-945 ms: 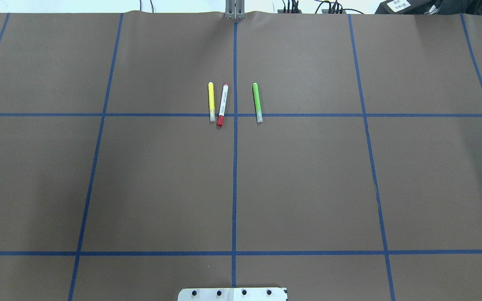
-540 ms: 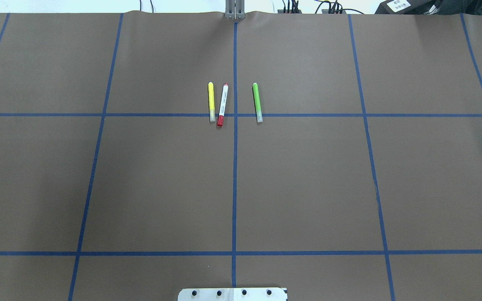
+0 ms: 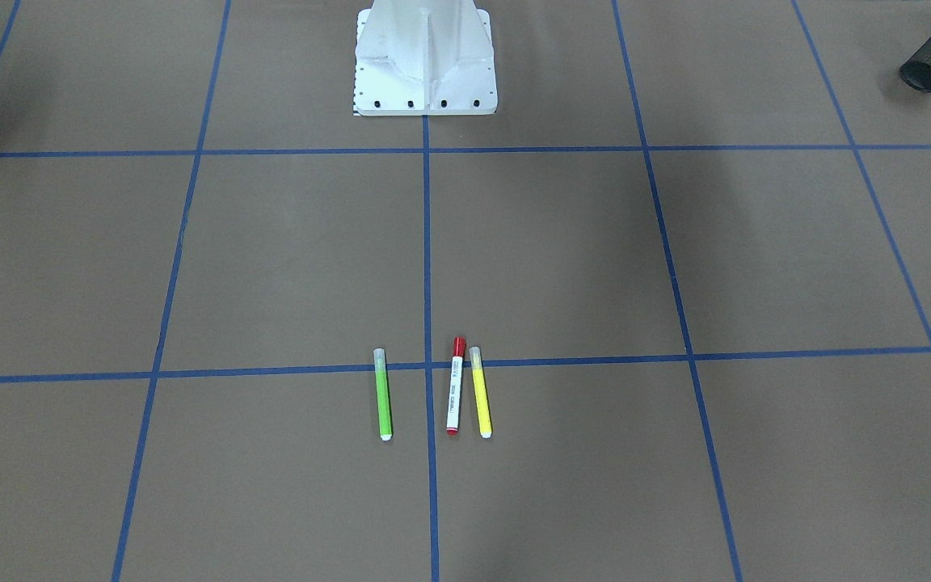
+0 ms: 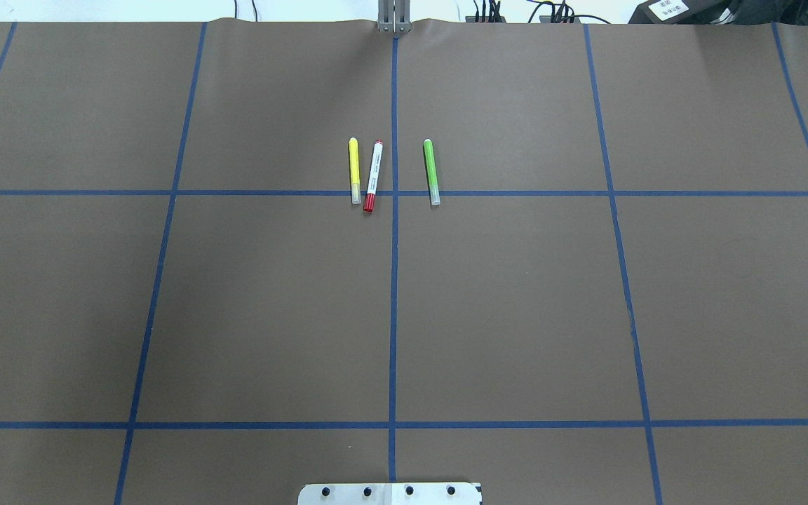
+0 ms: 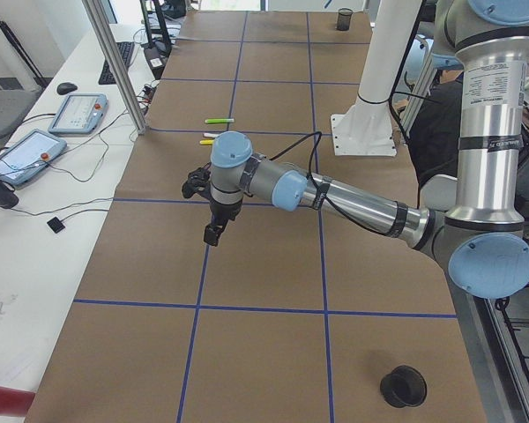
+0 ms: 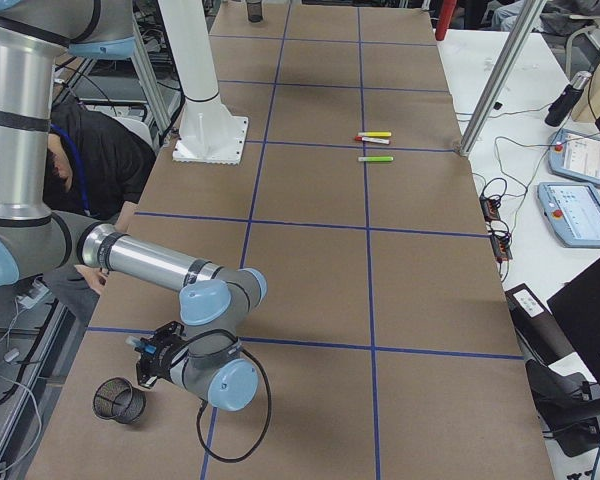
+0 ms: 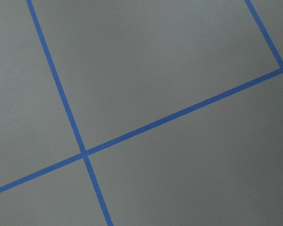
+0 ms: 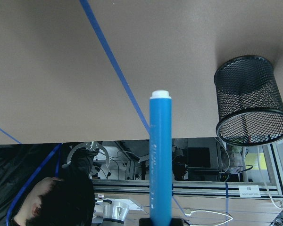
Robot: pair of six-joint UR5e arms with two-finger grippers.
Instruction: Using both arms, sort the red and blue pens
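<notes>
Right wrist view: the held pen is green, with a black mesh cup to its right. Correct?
Not quite: the held pen is blue, not green, as the right wrist view shows. The black mesh cup does sit to its right there.

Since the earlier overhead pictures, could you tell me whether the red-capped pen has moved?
No. The red-capped pen lies as before, its cap just past the horizontal tape line, beside the yellow marker.
</notes>
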